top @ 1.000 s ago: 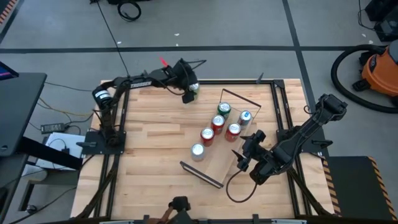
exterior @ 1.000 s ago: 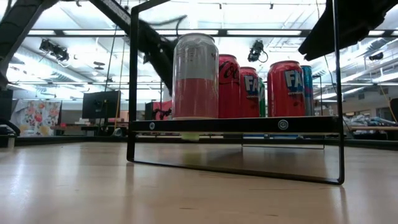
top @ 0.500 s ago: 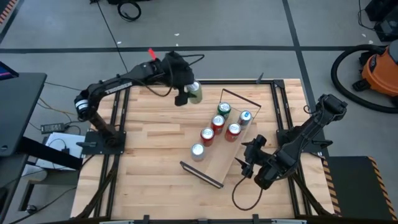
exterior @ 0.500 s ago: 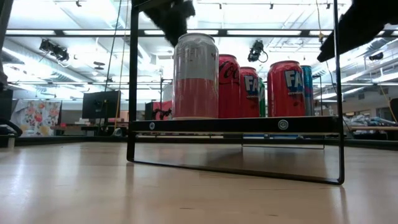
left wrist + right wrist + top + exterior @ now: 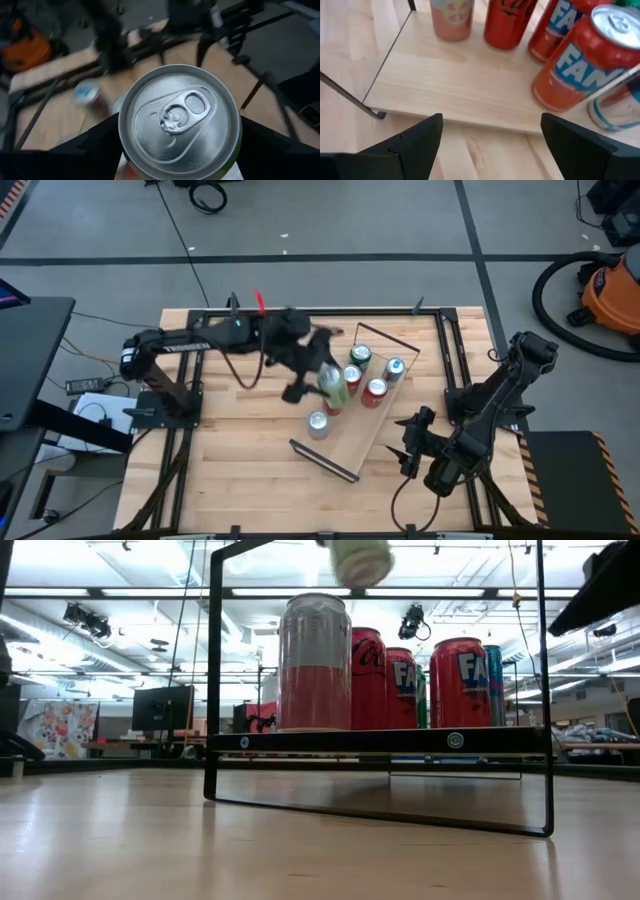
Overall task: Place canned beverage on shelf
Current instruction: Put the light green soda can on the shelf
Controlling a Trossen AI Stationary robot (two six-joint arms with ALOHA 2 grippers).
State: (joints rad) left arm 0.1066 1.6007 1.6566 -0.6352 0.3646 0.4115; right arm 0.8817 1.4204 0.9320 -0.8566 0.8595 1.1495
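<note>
A green canned beverage (image 5: 333,385) hangs in the air over the shelf (image 5: 372,425), with my left gripper (image 5: 322,380) shut on it. Its silver top (image 5: 180,120) fills the left wrist view, and it shows high up in the low view (image 5: 360,558). The shelf is a light-wood plank with black wire frames at both ends. Several cans stand upright on it, among them a pink one (image 5: 314,662) and red ones (image 5: 460,682). My right gripper (image 5: 410,448) is open beside the shelf's near right side, its fingers (image 5: 415,142) spread before the plank's edge. My left gripper pinches the green can by its side wall (image 5: 237,145), just below the top rim, one finger (image 5: 100,145) on each side. The fingers come slanting down from the table's left. The can is lifted clear above the cans on the shelf and leans.
A bare stretch of plank (image 5: 455,85) lies to the near right of the pink can (image 5: 451,19) and the red can next to it. Black frame rails (image 5: 445,370) border the table. An orange vacuum (image 5: 605,290) stands on the floor at the far right.
My left gripper has carried the green can up from the table's far edge toward the near right, turning as it went. The can now hangs over the cans on the shelf. My right gripper has drawn back a little toward the near right corner and stays open.
</note>
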